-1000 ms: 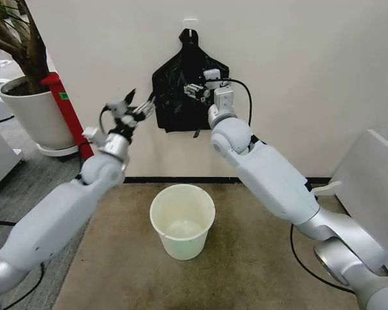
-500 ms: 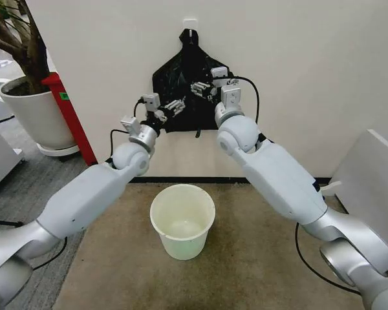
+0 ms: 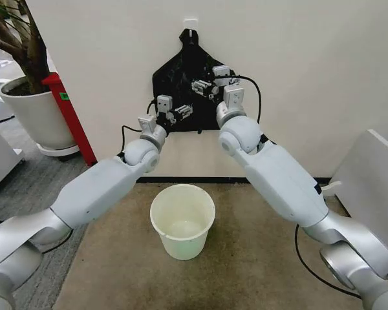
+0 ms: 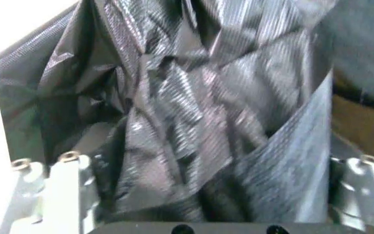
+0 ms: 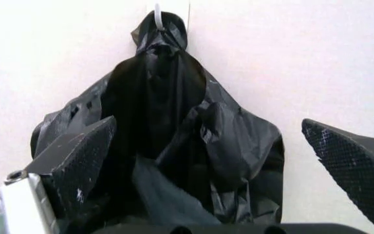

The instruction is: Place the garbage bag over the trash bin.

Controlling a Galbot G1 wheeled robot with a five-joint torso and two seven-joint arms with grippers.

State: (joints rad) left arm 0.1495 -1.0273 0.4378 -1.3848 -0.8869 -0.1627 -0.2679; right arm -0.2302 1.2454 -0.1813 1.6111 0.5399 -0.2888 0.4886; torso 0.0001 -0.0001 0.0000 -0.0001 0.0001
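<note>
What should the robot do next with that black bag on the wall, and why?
Probably close the left gripper on the garbage bag. Its open fingers already sit on either side of crinkled plastic, so there is something to pinch. The bag hangs from a hook, the right gripper is open in front of it, and the trash bin waits below, unlined.

Large white plant pot (image 3: 33, 119) with tree at far left; red post (image 3: 70, 116) beside it; grey carpet (image 3: 246, 258).

Office-type rm: carpet (image 3: 258, 258), potted plant (image 3: 26, 97), wall hook (image 3: 189, 30).
</note>
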